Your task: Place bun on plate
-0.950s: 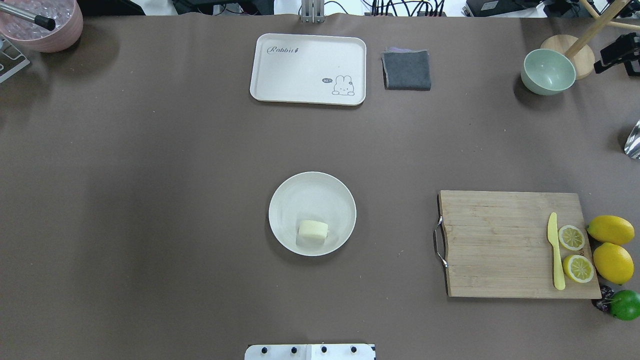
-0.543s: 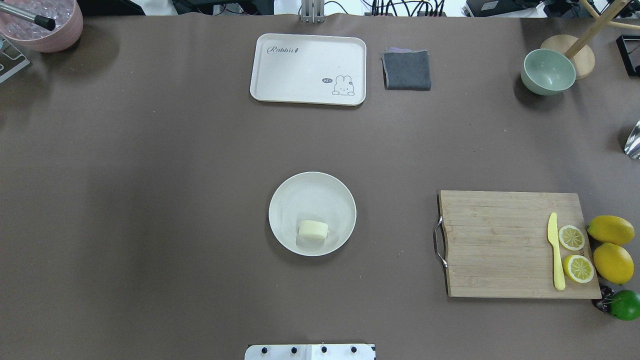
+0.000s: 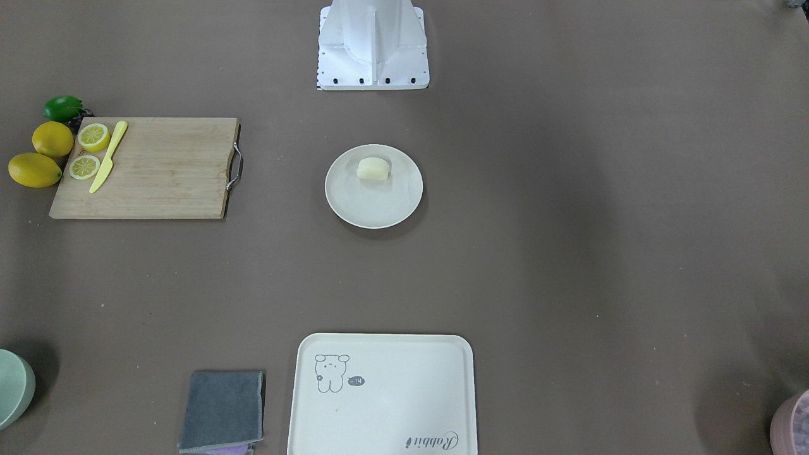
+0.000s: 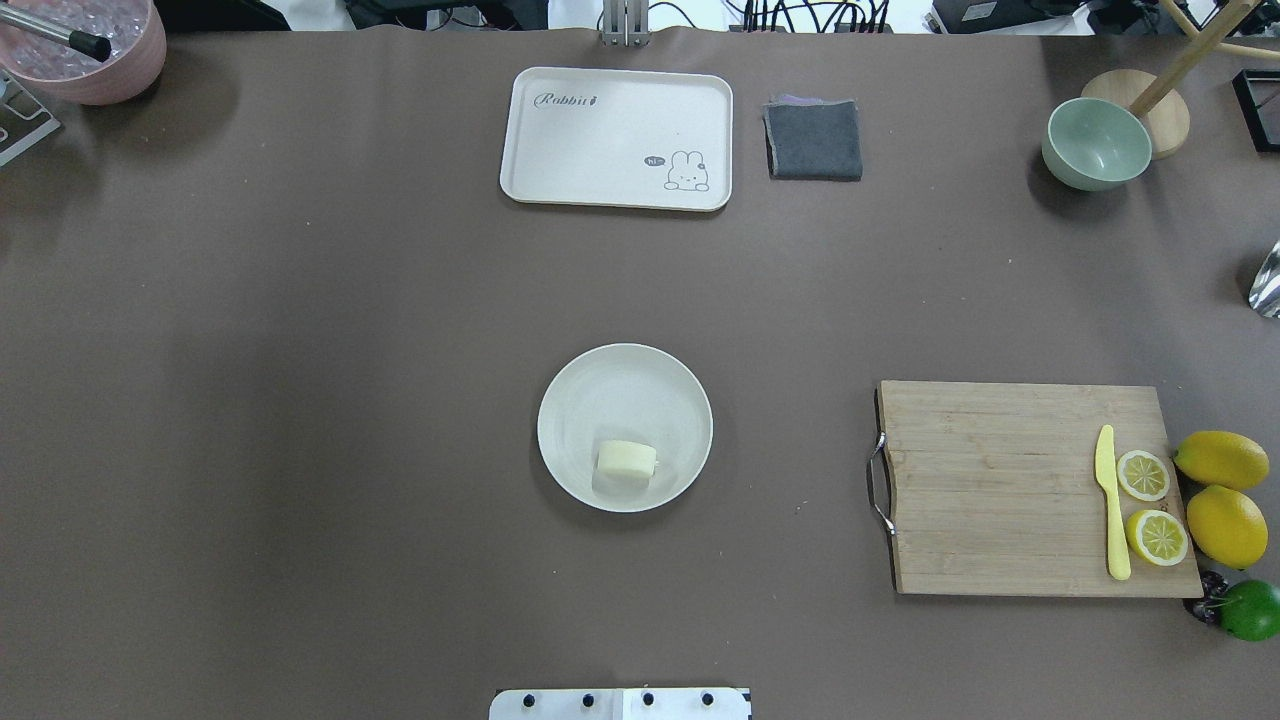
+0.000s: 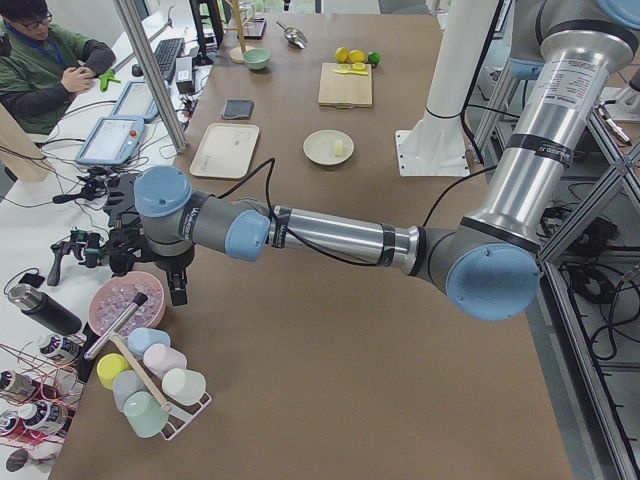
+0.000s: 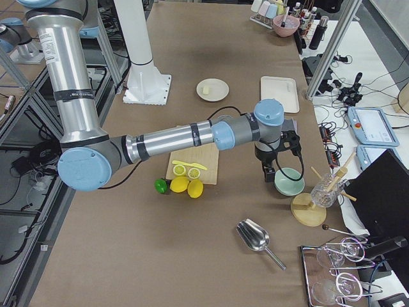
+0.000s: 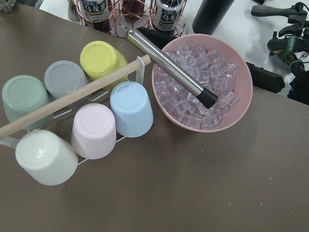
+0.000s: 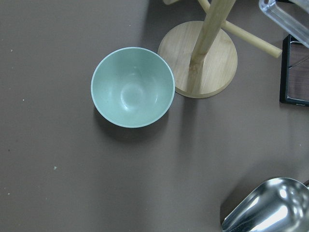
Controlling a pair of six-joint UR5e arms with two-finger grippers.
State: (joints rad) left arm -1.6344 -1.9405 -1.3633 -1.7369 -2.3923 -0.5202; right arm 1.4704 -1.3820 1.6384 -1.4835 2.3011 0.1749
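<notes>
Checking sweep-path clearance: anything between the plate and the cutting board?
Nothing. In the overhead view only bare brown table cover lies between the plate and the cutting board.

Long table under a matte brown cover (image 4: 300,350), evenly lit, with soft shadows. A white side bench (image 6: 377,70) cluttered with tablets and cables runs along one edge, behind silver aluminium frame posts (image 5: 152,80). A person in a green jacket (image 5: 45,65) sits there.

Cutting board (image 4: 1000,490), tray (image 4: 615,135), cloth (image 4: 815,142)
</notes>
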